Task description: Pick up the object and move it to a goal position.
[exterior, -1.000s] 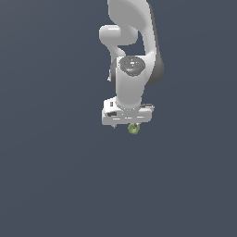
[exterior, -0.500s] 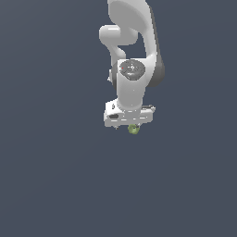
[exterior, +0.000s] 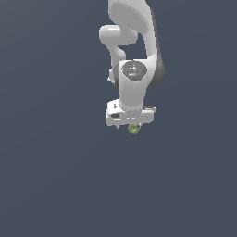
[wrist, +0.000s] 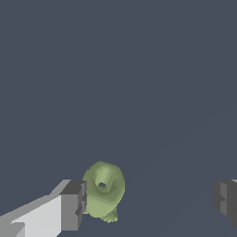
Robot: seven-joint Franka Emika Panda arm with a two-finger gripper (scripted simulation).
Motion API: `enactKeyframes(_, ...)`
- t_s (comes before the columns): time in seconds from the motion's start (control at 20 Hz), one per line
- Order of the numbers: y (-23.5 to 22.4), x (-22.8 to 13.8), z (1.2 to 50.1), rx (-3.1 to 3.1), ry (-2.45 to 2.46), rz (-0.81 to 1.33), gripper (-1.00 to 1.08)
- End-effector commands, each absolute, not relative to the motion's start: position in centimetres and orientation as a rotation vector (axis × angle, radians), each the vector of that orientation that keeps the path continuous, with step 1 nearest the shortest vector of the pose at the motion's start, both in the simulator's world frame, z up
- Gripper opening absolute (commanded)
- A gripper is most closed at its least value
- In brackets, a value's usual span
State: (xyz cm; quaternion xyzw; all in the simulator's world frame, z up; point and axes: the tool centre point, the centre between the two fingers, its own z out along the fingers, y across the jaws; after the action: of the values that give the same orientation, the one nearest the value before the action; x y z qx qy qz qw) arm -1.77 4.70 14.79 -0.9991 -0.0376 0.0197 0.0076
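The object (exterior: 134, 129) is a tiny olive-green lumpy thing with a darker hole in its centre. It lies on the dark grey floor just under the white gripper (exterior: 131, 125). In the wrist view the object (wrist: 103, 189) sits between the two grey fingertips, right beside one fingertip (wrist: 73, 205) and far from the other (wrist: 226, 199). Whether it touches the near fingertip I cannot tell. The gripper (wrist: 149, 202) is open wide and holds nothing.
The white arm (exterior: 134, 55) rises above the gripper toward the top of the exterior view. A plain dark grey floor (exterior: 55, 176) surrounds the object. No goal marker shows.
The gripper hand has shifted only very slightly over the object. The object has stayed in place.
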Motion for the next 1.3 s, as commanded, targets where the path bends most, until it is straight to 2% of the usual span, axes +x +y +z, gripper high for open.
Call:
enactKeyframes(0.0, 5.1, -2.2, 14.4, -3.127, -0.083, 0.058, 1.00)
enactKeyframes(0.8, 8.4, -7.8, 10.2, -3.127, 0.293, 0.013, 1.00)
enactKeyframes(1.25, 9.1, -9.4, 9.3, -3.118, 0.387, 0.000, 1.00)
